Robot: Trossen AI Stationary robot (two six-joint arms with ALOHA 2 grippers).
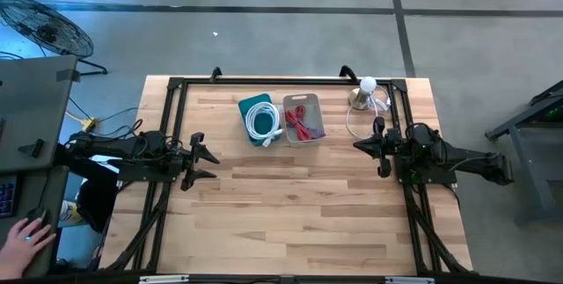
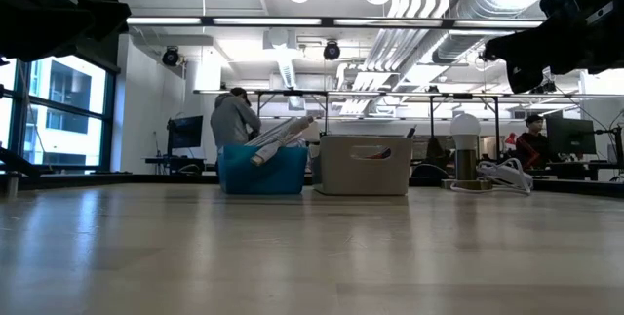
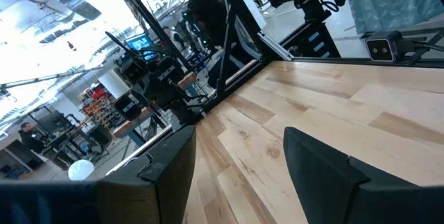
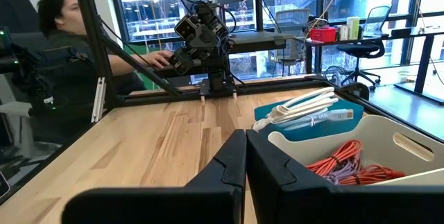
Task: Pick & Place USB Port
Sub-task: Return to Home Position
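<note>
At the table's far middle stand two bins. The blue bin [image 1: 258, 119] [image 4: 316, 123] holds a coiled white cable with a white plug block [image 4: 334, 115]. The grey bin [image 1: 304, 120] [image 4: 361, 148] holds red-orange cables [image 4: 347, 163]. Which of these is the USB port I cannot tell. My left gripper [image 1: 212, 163] [image 3: 239, 175] hovers open at the table's left side and points level toward the right. My right gripper [image 1: 357, 145] [image 4: 246, 161] hovers shut at the right side, pointing level toward the left, near the grey bin. Neither holds anything.
A small lamp with a white round bulb [image 1: 366, 88] [image 2: 465, 149] and a loose white cord [image 1: 356, 121] stands at the far right. A black frame [image 1: 264, 80] runs along the table's far edge. A person sits beyond the left edge [image 4: 59, 37], one hand [image 1: 26, 234] on a desk.
</note>
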